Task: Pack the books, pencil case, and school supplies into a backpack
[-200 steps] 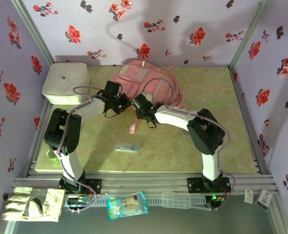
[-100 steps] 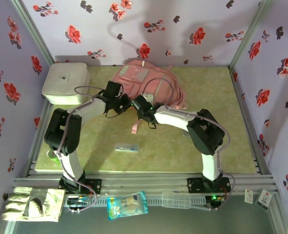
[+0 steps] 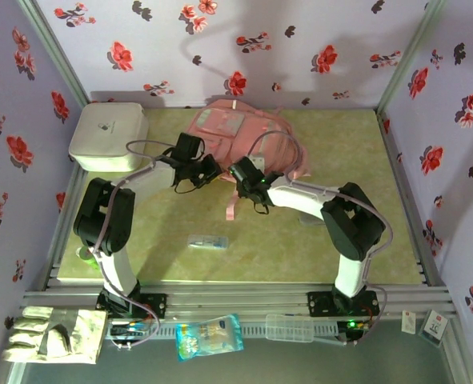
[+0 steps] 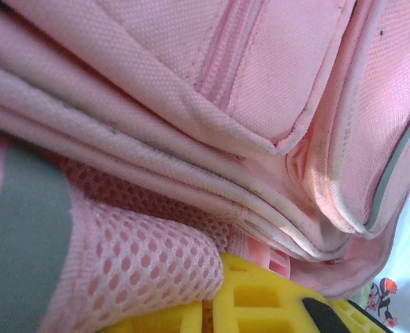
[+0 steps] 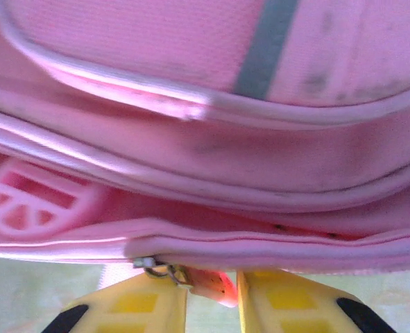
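Right arm's elbow has swung out to the right since a second ago, and the right end effector (image 3: 246, 178) has shifted slightly right, at the near edge of the pink backpack (image 3: 234, 134). That edge now sits more spread out, with one pink strap (image 3: 230, 206) trailing straight toward the arms. The backpack lies flat at the far middle of the table (image 3: 340, 160). In the right wrist view, the right end effector (image 5: 211, 300) has its yellow fingers (image 5: 295, 300) narrowly apart, on either side of a reddish zipper pull (image 5: 213, 288) with a metal ring, right under the backpack's seam. The left end effector (image 3: 205, 169) is at the backpack's near-left edge. In the left wrist view its fingers (image 4: 260, 305) are drawn almost together, with the pink mesh pocket (image 4: 146, 267) running into the gap, apparently clamped. The clear packet (image 3: 208, 242) lies alone nearer the arms, well apart from the backpack. A white rounded box (image 3: 108, 133) sits at the far left corner.
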{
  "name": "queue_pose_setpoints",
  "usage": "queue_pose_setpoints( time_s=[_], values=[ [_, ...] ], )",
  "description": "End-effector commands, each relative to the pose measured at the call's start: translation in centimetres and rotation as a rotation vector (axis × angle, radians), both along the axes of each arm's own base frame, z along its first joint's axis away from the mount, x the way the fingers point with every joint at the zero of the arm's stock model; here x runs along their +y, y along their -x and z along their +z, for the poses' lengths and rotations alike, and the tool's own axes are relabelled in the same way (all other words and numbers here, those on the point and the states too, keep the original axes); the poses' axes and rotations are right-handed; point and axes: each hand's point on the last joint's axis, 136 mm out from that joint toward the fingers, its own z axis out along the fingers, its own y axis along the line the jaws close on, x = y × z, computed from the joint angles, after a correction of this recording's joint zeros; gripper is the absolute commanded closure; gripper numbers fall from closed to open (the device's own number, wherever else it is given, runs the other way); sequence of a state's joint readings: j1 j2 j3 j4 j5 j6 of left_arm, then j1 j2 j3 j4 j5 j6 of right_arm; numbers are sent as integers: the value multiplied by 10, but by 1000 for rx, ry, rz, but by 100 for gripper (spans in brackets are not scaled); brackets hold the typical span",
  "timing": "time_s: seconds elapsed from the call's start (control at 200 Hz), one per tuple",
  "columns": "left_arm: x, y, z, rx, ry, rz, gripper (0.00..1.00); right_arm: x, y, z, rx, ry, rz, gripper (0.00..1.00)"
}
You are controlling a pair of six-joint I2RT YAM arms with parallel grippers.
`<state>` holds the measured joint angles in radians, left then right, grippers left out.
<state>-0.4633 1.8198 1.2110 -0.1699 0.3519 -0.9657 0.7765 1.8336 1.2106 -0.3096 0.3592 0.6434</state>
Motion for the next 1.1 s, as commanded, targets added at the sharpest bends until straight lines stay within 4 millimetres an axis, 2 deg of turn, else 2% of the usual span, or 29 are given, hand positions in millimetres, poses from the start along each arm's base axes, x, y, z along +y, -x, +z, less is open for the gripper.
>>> queue_pose_setpoints(
  time_s=[0.0, 0.12, 0.275, 0.48, 0.715, 0.85, 1.095],
  values=[
    [3, -18, 37, -113, 20, 3, 100, -25, -5, -7, 7, 135, -39, 73],
    [2, -18, 39, -113, 26, 2, 100, -28, -10, -4, -19, 155, -48, 77],
    [2, -19, 38, -112, 25, 0, 100, -21, -11, 0, -33, 151, 1, 79],
    [0, -21, 41, -116, 26, -2, 100, -12, -12, -1, -38, 185, 83, 71],
    [0, -22, 42, -116, 21, -5, 100, -16, -15, 1, -54, 241, 92, 90],
    [5, -24, 37, -114, 5, 4, 100, -30, -9, 4, -68, 244, 55, 92],
    [27, -30, 26, -110, -48, 38, 100, -85, 5, -6, -33, 162, -96, 91]
  ],
)
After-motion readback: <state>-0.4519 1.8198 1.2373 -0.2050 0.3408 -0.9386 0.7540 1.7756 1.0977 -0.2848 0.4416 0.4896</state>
